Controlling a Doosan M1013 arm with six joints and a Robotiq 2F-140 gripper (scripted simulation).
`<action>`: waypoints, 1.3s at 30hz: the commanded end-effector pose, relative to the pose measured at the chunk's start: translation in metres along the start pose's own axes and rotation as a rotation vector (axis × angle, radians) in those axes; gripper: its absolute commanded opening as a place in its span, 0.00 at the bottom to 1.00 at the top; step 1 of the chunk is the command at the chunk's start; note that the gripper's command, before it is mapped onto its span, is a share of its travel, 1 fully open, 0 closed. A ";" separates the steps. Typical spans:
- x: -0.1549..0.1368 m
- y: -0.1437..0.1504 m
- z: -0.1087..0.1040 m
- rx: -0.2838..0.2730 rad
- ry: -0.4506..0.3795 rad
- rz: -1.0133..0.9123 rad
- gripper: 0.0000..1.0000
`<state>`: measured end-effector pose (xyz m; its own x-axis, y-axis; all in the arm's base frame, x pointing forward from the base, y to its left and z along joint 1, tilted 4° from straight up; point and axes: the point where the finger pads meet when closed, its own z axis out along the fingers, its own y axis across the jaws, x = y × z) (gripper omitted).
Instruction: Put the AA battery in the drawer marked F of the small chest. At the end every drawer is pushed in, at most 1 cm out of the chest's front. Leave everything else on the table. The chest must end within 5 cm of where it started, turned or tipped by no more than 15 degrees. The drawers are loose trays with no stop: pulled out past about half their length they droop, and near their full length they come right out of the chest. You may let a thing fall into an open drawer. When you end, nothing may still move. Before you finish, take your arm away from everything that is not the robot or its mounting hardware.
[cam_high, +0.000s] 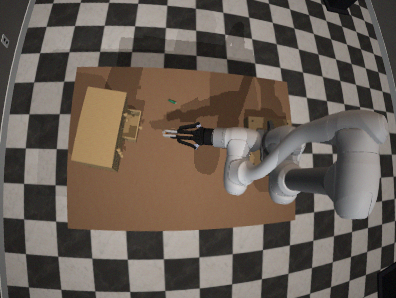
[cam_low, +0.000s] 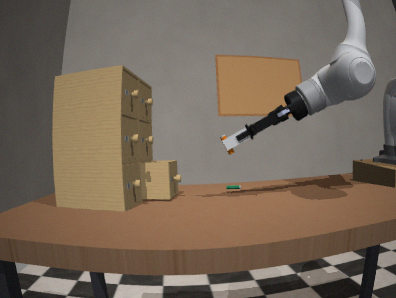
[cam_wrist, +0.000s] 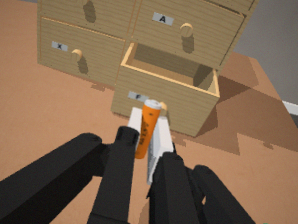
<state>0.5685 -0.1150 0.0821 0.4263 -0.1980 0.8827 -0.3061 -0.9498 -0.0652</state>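
My gripper is shut on the orange AA battery. The battery's silver end points toward the chest in the wrist view. The fingers slant down toward the chest, in front of drawer F and apart from it, higher than its rim. Drawer F, bottom row, is pulled part of the way out and sits level. Its visible inside is empty; its near floor is hidden by its front. The other drawers look pushed in.
A small green cylinder lies on the table, off to one side of the gripper. Round knobs stick out of the drawer fronts, among them those of drawer A above F and drawer X beside it.
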 end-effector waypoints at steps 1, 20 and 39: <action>-0.001 0.000 0.000 0.000 0.034 0.000 0.06; -0.003 0.000 -0.001 0.000 0.116 0.000 0.06; -0.003 0.000 -0.001 0.000 0.124 0.000 0.06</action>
<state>0.5665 -0.1143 0.0802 0.3181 -0.1666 0.9333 -0.3061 -0.9498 -0.0652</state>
